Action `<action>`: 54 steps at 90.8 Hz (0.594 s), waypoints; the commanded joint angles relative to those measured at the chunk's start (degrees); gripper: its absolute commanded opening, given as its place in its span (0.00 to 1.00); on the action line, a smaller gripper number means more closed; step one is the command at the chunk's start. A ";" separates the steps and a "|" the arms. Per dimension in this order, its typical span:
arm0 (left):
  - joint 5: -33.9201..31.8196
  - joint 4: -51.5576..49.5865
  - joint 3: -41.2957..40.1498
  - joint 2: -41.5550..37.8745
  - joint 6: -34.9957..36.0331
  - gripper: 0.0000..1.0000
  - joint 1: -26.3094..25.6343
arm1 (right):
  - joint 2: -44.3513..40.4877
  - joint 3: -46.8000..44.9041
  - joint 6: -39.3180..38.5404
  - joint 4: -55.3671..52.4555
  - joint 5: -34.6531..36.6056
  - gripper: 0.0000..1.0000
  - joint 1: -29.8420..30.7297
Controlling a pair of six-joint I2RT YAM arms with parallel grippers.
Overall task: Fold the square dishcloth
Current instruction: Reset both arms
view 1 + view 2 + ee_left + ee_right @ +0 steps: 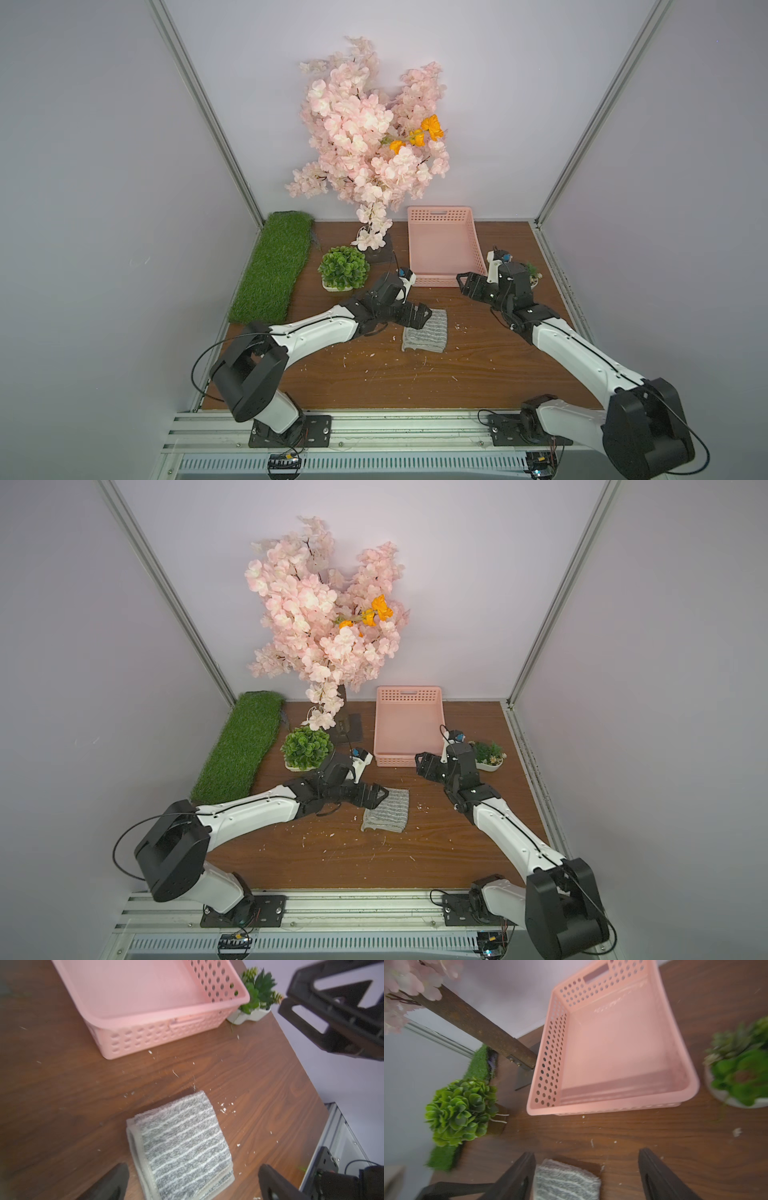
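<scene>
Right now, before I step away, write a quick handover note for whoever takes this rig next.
Left gripper: fingers open, empty, at the edge of the square dishcloth.
Right gripper: open, empty, by the near corner of the pink basket.
Dishcloth lies folded in layers on the table, in front of the basket.
Left: fold looks finished; probably just draw both arms back.

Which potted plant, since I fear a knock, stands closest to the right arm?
The small succulent pot on the pink basket's right side, close by the right arm's wrist. The round leafy plant stands across the basket, nearer the left arm.
</scene>
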 commanded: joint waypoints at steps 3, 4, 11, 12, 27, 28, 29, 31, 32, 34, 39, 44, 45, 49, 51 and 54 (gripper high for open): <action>-9.50 -3.56 -0.63 -4.57 -2.14 1.00 1.51 | -5.43 -0.81 -3.64 -5.10 9.73 0.93 -1.27; -9.90 -3.62 -0.88 -5.07 -2.46 1.00 1.89 | -5.81 -0.90 -3.74 -5.17 10.19 0.94 -1.38; -12.09 -3.54 -3.19 -8.10 -4.41 1.00 5.06 | -8.32 -1.51 -4.68 -5.65 13.37 0.99 -2.04; -12.43 -3.48 -3.65 -8.46 -4.74 0.99 5.69 | -8.66 -1.60 -4.78 -5.67 13.90 0.99 -2.12; -16.38 -3.65 -8.71 -14.32 -7.13 1.00 13.40 | -12.61 -3.14 -7.07 -4.79 20.70 0.99 -2.81; -16.59 -3.67 -8.92 -14.56 -7.24 0.99 13.68 | -12.87 -3.29 -7.25 -4.67 21.04 0.99 -2.77; -16.83 -3.72 -9.25 -14.81 -7.33 0.99 14.18 | -13.05 -3.46 -7.43 -4.43 21.47 0.99 -2.79; -17.45 -3.76 -9.71 -15.35 -7.59 0.99 14.86 | -13.49 -3.82 -7.81 -4.03 22.41 0.99 -2.80; -17.88 -3.77 -9.95 -15.60 -7.69 0.99 15.12 | -13.66 -3.98 -7.98 -3.85 22.86 0.99 -2.76; -18.59 -3.77 -10.32 -16.05 -7.87 1.00 15.82 | -14.08 -4.37 -8.23 -3.55 23.57 0.99 -2.80; -20.32 -3.84 -11.32 -16.82 -8.23 0.99 16.97 | -15.08 -5.48 -8.86 -2.51 25.19 0.99 -2.85; -21.98 -4.01 -11.93 -17.15 -8.40 1.00 17.99 | -16.24 -7.04 -9.66 -0.79 26.89 0.99 -2.84; -22.21 -4.07 -12.02 -17.21 -8.49 1.00 18.13 | -16.54 -7.35 -9.74 -0.38 27.25 0.99 -2.83; -22.88 -4.12 -12.51 -17.34 -8.61 1.00 18.75 | -17.66 -8.92 -10.16 1.27 28.65 0.99 -2.83; -23.16 -4.08 -12.72 -17.30 -8.74 0.99 19.05 | -18.29 -9.98 -10.40 2.08 29.26 0.99 -2.84; -23.45 -3.98 -13.06 -17.27 -8.87 0.99 19.64 | -19.43 -11.39 -10.86 3.92 29.92 0.99 -2.86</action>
